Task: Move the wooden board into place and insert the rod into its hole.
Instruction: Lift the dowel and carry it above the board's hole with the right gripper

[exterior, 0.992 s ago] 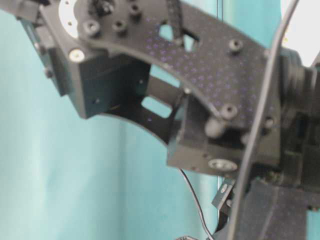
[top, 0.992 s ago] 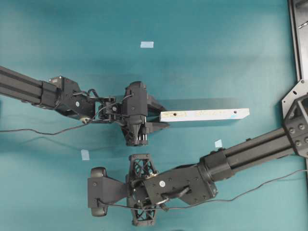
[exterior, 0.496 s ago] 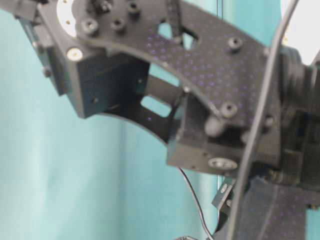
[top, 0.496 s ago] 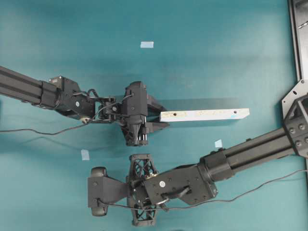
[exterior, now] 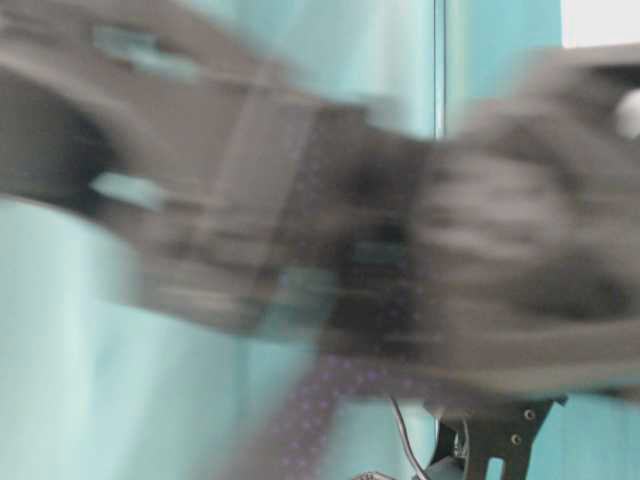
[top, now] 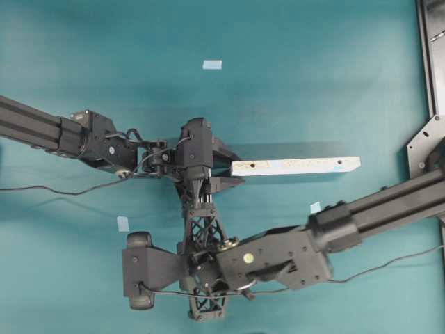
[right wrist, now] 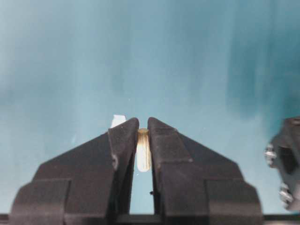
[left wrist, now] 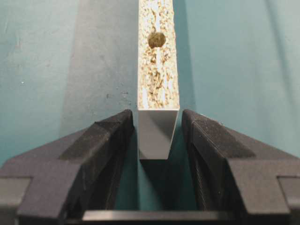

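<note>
We are seeing the table-level view smeared by blur, with only dark arm shapes readable. The right gripper [right wrist: 143, 140] is hiding most of the rod [right wrist: 143, 154] between its fingers. The wooden board [left wrist: 158, 70] is running off the left wrist view's top edge.

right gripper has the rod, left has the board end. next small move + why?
Probably carry the rod up toward the hole near the held end of the board. The right gripper is shut on the rod but sits well below the board in the overhead view. The left gripper brackets the board's end with the hole facing up, unobstructed.
</note>
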Controlling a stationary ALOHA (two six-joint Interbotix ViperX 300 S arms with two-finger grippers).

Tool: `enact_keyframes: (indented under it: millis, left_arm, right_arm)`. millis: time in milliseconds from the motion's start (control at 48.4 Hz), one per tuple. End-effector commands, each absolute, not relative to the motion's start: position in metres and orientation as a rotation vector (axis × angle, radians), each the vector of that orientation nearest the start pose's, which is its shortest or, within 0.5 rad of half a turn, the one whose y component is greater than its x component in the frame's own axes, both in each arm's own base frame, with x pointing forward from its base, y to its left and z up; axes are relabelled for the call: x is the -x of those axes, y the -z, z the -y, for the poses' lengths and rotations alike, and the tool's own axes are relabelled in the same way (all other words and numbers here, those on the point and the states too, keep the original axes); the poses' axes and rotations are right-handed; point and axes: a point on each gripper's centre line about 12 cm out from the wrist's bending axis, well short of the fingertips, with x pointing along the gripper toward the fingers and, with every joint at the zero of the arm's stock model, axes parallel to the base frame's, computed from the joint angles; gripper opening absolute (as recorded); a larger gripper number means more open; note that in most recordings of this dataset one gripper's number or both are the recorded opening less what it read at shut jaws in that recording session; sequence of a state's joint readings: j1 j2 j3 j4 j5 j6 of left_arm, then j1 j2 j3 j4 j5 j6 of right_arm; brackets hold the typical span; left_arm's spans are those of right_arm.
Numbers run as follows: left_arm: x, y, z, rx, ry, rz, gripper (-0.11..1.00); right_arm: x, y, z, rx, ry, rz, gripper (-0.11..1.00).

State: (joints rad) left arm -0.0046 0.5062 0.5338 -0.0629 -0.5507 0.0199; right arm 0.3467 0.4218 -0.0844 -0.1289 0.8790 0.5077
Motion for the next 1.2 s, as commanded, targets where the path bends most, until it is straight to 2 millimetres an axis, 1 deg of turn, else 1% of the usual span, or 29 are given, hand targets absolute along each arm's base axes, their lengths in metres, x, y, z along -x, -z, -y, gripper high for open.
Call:
enact_keyframes:
  millis: [0,227,331,496,599,702,868,1074,1178]
  left_arm:
    - [-0.448,-0.042,-0.014,0.030,-0.064,-0.511,0.48]
    - [-0.448,-0.043,-0.015,0.031,-0.067,-0.511,0.48]
    - [-0.449,-0.043,-0.014,0.028,-0.064,-0.509,0.48]
    - [-0.449,-0.043,-0.014,0.029,-0.064,-0.508,0.48]
    - [-0.449,-0.043,-0.014,0.029,-0.064,-0.508,0.48]
    - [-0.449,-0.043,-0.014,0.029,-0.064,-0.508,0.48]
    - [-0.450,-0.044,-0.014,0.030,-0.065,-0.505,0.48]
    - [-0.454,-0.047,-0.014,0.030,-0.064,-0.492,0.48]
    - [-0.457,-0.050,-0.014,0.030,-0.062,-0.483,0.48]
  right_arm:
    - [-0.476,-0.211,-0.154,-0.137,0.018,-1.099,0.11]
    - [-0.478,-0.247,-0.143,-0.183,-0.008,-0.961,0.11]
    - [-0.474,-0.252,-0.137,-0.193,-0.027,-0.885,0.11]
    - [-0.463,-0.265,-0.129,-0.179,-0.073,-0.739,0.11]
    - [-0.452,-0.275,-0.123,-0.176,-0.100,-0.652,0.11]
    - [-0.442,-0.280,-0.117,-0.187,-0.111,-0.607,0.11]
    - [-0.426,-0.290,-0.101,-0.204,-0.112,-0.536,0.11]
    - [-0.394,-0.305,-0.077,-0.225,-0.127,-0.392,0.11]
    - [-0.376,-0.304,-0.066,-0.217,-0.137,-0.322,0.11]
